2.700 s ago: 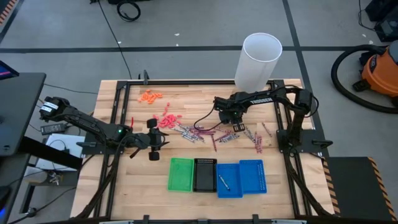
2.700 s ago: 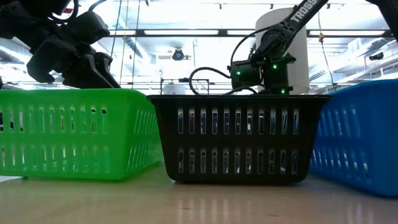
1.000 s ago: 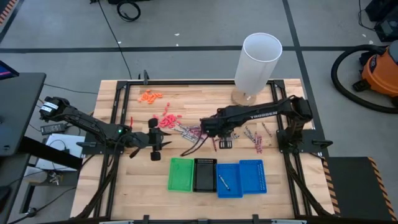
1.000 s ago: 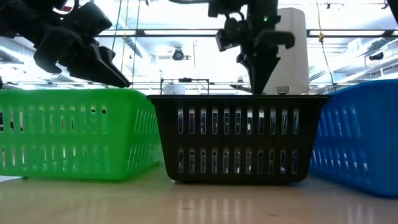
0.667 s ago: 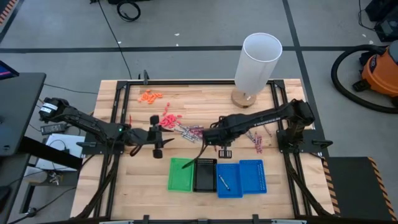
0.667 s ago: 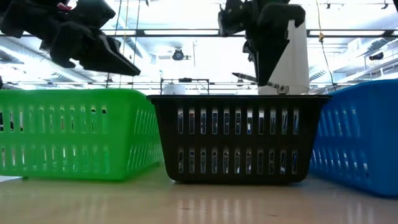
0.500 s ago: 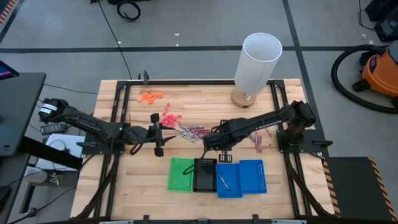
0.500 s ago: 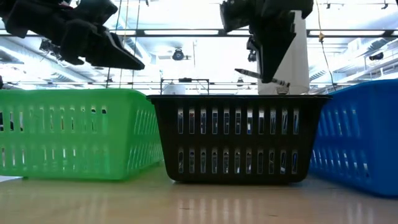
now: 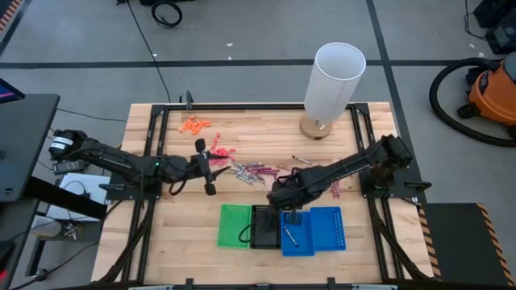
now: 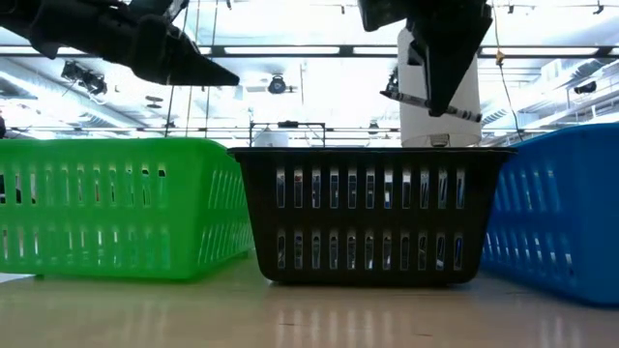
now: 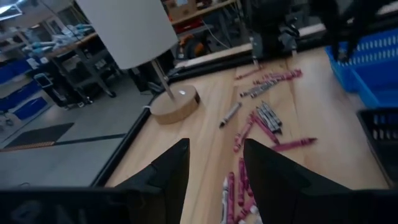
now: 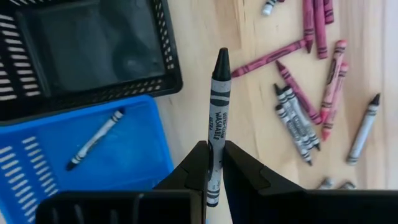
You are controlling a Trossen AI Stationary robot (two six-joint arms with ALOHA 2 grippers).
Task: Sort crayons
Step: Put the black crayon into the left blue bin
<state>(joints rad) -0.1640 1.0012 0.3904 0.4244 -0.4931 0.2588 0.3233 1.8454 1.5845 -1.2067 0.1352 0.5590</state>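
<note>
Your right gripper (image 12: 214, 163) pinches a grey crayon (image 12: 217, 118) near the black tray (image 12: 87, 93) and blue tray (image 12: 143, 155); release early and it misses. Your left gripper (image 11: 214, 171) waits spread.

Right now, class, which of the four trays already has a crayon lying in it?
The blue tray just right of the black tray: one grey crayon lies inside it. The black one, the green tray and the far-right blue tray show none.
</note>
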